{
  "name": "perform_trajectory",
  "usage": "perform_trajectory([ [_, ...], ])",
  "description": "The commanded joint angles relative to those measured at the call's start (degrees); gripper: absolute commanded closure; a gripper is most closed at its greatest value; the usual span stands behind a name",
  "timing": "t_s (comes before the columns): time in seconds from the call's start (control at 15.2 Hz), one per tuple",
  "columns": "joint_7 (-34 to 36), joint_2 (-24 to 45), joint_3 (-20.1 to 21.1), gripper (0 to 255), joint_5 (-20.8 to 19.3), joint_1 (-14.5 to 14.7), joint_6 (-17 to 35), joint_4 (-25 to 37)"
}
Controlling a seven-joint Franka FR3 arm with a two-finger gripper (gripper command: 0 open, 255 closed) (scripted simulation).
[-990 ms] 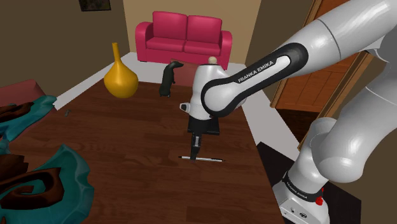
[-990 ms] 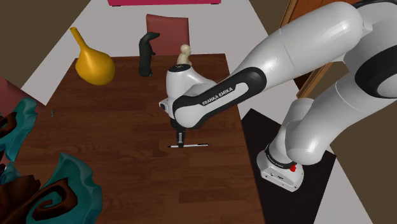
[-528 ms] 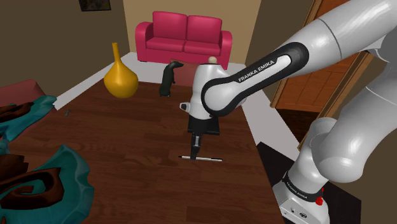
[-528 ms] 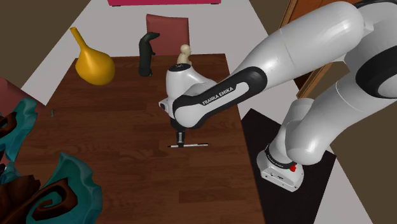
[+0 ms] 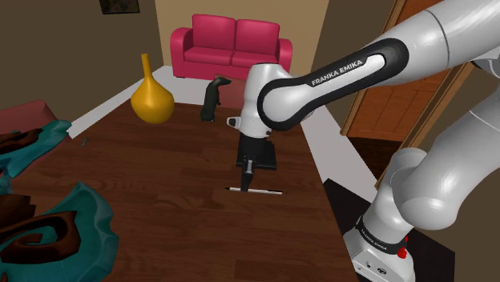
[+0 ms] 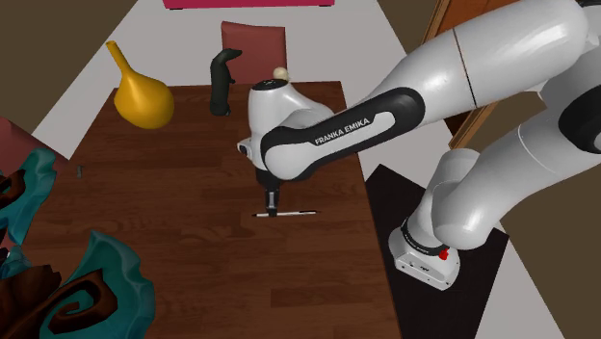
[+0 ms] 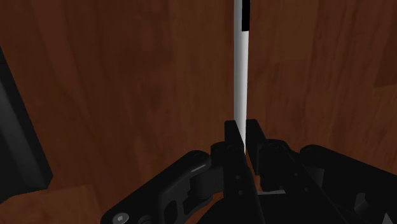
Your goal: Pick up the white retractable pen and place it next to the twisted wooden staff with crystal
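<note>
The gripper [image 5: 247,184] is hanging straight down over the dark wooden table [image 5: 160,176], toward the edge nearer the stand [image 5: 377,250]; its jaws are standing almost shut, pinching the white pen [image 5: 256,191] between them. In the wrist view the two black fingers [image 7: 231,130] are pressing on either side of the thin white barrel [image 7: 239,70], which is running away from the gripper [image 7: 242,127] to a black band at its far end. The pen is lying level, gripped near one end, with most of its length sticking out to the shoulder view's right; I cannot tell whether it is resting on the wood or riding just above it. From the second exterior view the pen [image 6: 285,213] is showing as a pale line under the gripper [image 6: 272,208].

The twisted brown-and-teal staff [image 5: 48,228] is sprawling over the table's near side at the shoulder view's left, well apart from the pen. A yellow long-necked vase [image 5: 151,100] and a dark dog figure [image 5: 211,98] are standing at the table's back edge; a pink sofa [image 5: 232,48] is sitting behind them against the wall.
</note>
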Motion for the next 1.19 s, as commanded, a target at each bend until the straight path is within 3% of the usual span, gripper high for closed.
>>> perform_trajectory([
  [0.0,0.43,-0.77,-0.14,255,-0.33,-0.11,-1.58,0.81],
  [1.12,4.06,-6.00,-1.37,255,-2.52,-0.78,-15.09,9.45],
])
